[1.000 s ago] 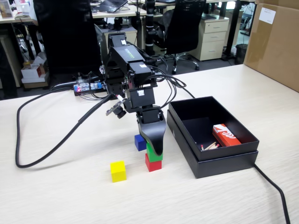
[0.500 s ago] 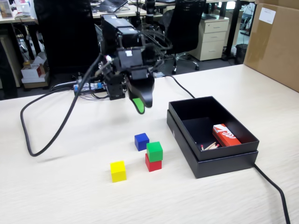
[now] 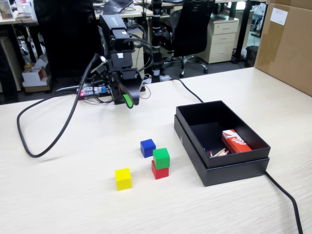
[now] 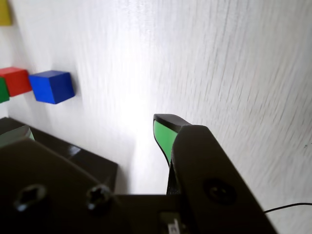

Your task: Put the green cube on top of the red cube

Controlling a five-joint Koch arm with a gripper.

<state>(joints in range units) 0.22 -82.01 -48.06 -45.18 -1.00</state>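
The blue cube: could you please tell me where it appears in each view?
Fixed view: blue cube sits centre, up-left of the green cube stacked on the red cube.
Wrist view: blue cube at upper left.
Shared landmark: the red cube beside it.

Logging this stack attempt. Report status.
Black gripper raised by its base, empty, jaws unclear. Small green cube seated on small red cube. Blue cube beside; nothing obstructing.

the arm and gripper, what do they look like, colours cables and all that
The arm is built of boxy black servo blocks, with loose black cables looping off it across the pale wood-grain table. The gripper has curved black plastic jaws with a bright green pad on the tip. In the wrist view, screw heads show in its black housing.
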